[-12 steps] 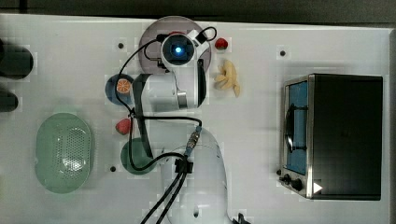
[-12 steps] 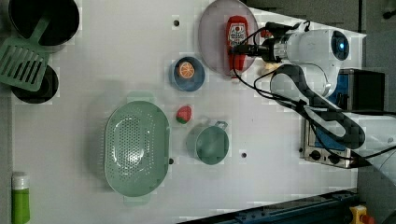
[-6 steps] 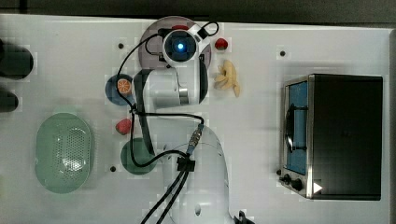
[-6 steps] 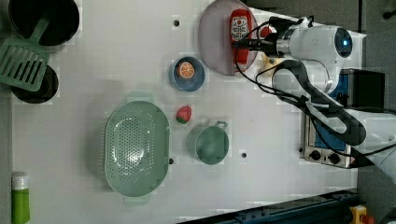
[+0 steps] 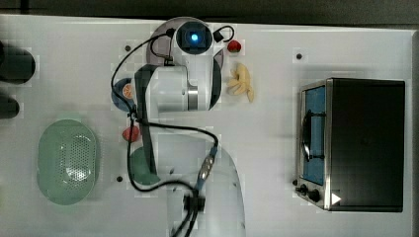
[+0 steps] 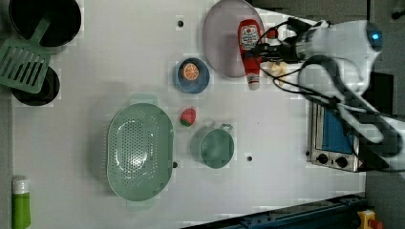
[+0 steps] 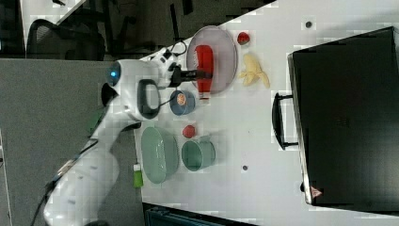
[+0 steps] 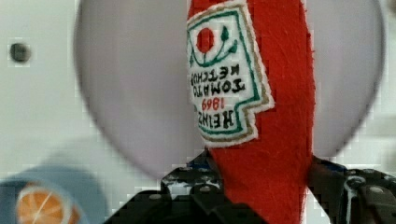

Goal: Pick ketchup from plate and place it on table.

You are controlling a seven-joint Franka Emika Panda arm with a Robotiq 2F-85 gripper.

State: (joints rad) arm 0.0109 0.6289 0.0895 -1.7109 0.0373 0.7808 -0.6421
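We read this as the grasp step: end effector clamped on ketchup, which is held above plate. Next we'd set it on bare counter.

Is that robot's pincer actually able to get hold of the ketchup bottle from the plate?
Yes, it seems so: the pincer already has a finger on each side of the ketchup, which is now lifted off the plate.

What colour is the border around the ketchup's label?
Green, with a tan outer edge, on the white label of the red ketchup; the wrist view shows it best.
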